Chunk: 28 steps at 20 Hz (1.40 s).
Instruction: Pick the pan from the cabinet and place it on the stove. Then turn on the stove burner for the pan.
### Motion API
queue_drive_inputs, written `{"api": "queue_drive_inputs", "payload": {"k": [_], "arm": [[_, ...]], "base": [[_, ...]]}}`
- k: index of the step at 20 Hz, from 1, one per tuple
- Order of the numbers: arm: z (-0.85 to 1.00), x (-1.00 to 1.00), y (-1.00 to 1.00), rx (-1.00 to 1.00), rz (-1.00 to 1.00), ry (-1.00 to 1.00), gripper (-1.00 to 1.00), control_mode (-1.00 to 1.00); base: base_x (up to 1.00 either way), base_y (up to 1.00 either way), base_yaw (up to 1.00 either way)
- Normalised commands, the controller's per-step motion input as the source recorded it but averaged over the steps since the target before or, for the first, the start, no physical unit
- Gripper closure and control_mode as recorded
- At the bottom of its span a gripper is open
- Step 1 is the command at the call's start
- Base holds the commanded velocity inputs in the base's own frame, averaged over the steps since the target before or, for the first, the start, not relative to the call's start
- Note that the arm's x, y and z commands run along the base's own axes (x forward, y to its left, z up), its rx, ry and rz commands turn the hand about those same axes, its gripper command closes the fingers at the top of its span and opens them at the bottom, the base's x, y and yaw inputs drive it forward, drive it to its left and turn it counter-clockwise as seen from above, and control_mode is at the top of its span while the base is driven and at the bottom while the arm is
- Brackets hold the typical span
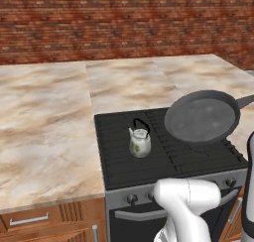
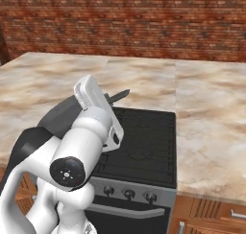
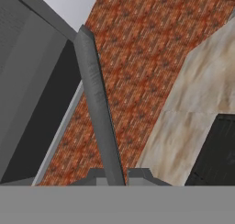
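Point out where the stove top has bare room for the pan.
Stove: bare grate on the right half, under the held pan, and along the front edge. Crowded at left centre, where the kettle stands. Marble counter to its left lies bare.

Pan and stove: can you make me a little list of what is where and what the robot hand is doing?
pan: dark grey, round, tilted, held up over the right side of the stove
pan handle: long and straight, runs up between the two jaws
gripper: shut on the pan handle
stove: black grate top, row of knobs on a grey front
kettle: small, whitish, upright on the stove's left side, apart from the pan
counter: marbled beige, on both sides of the stove
wall: red brick
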Motion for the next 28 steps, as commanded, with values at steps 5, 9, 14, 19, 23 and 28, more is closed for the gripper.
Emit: {"api": "queue_drive_inputs", "payload": {"k": [5,9,14,19,23,28], "arm": [[0.00,0.00,0.00,0.00,0.00,0.00,1.00,1.00],[0.00,0.00,0.00,0.00,0.00,0.00,1.00,1.00],[0.00,0.00,0.00,0.00,0.00,0.00,1.00,1.00],[-0.14,0.43,-0.08,0.08,0.01,0.00,1.00,-1.00],[-0.14,0.31,-0.40,0.15,0.02,0.00,1.00,-1.00],[-0.14,0.16,-0.53,0.16,0.02,-0.03,1.00,-1.00]], "base": [[0.19,0.32,0.00],[0.18,0.23,0.00],[0.11,0.02,0.00],[0.00,0.00,0.00],[0.00,0.00,0.00],[0.00,0.00,0.00]]}}
